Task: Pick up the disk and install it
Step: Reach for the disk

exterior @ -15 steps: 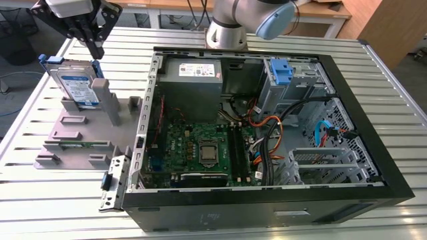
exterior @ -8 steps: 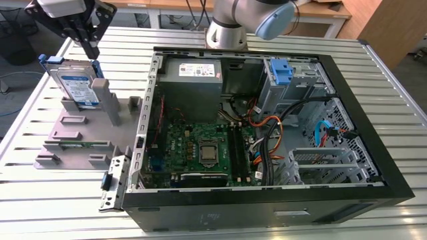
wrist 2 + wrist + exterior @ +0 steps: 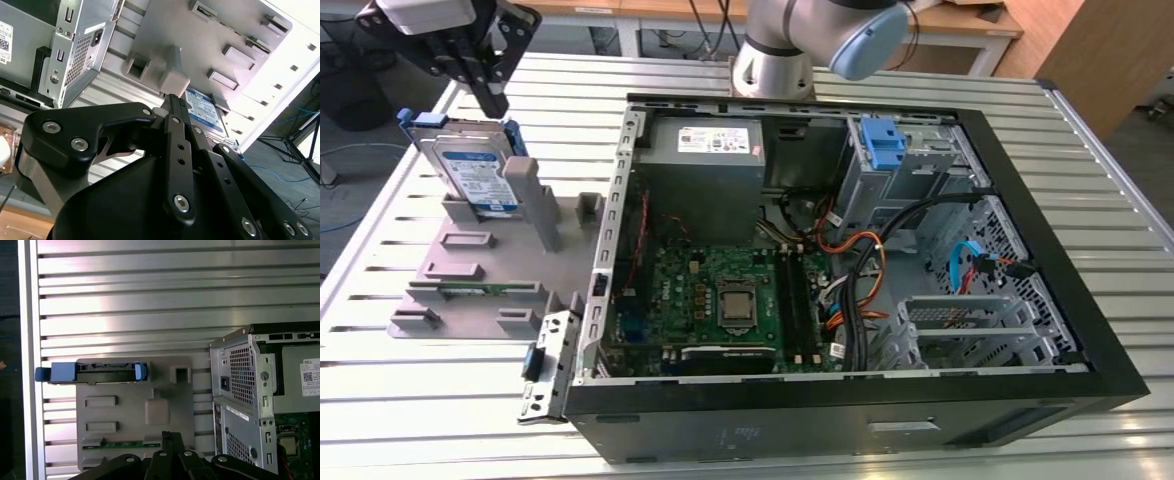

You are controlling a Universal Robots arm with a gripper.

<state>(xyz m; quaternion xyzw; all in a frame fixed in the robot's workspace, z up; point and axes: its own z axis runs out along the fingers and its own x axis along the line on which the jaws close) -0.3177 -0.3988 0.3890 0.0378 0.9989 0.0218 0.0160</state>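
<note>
The disk (image 3: 474, 175) stands upright on its edge at the far end of the grey stand (image 3: 467, 270), its white-and-blue label facing the stand's near end and its blue frame around the edges. The first wrist view looks down on the disk's top edge (image 3: 95, 372), with blue tabs at both ends. My gripper (image 3: 494, 105) hangs just above the disk without touching it. Its black fingers are shut together and hold nothing, as both wrist views show (image 3: 172, 436) (image 3: 172, 97). Past the fingers, the second wrist view catches part of the disk's label (image 3: 202, 112).
An open black computer case (image 3: 854, 410) lies on the slatted metal table (image 3: 720, 75), at the exterior view's right of the stand. Inside are a grey power-supply box (image 3: 700, 150), a green motherboard (image 3: 720, 300), cables and a drive cage with a blue latch (image 3: 883, 140).
</note>
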